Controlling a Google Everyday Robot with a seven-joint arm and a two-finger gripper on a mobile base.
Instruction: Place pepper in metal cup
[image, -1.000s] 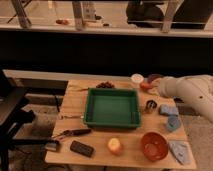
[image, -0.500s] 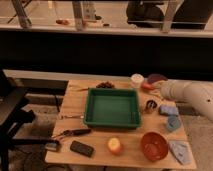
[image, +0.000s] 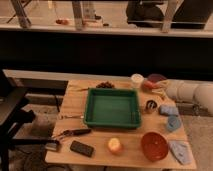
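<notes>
The small red-orange pepper (image: 148, 85) is at the back right of the wooden table (image: 75, 107), just in front of the purple bowl (image: 156, 78). My gripper (image: 156, 89) reaches in from the right on a white arm (image: 192, 93) and its tip is right at the pepper; I cannot tell whether it holds it. The metal cup (image: 150, 105), short and dark grey, stands on the table just below the gripper, right of the green tray (image: 112, 108).
A white cup (image: 136, 79) stands left of the purple bowl. A red bowl (image: 154, 146), a round yellow-orange fruit (image: 115, 145), a black phone (image: 81, 148) and a black-handled tool (image: 70, 133) lie along the front. Blue objects (image: 170, 116) and a cloth (image: 179, 150) sit at the right edge.
The arm has shifted only slightly, with its tip staying by the purple bowl and the pepper. Nothing else on the table has moved.
</notes>
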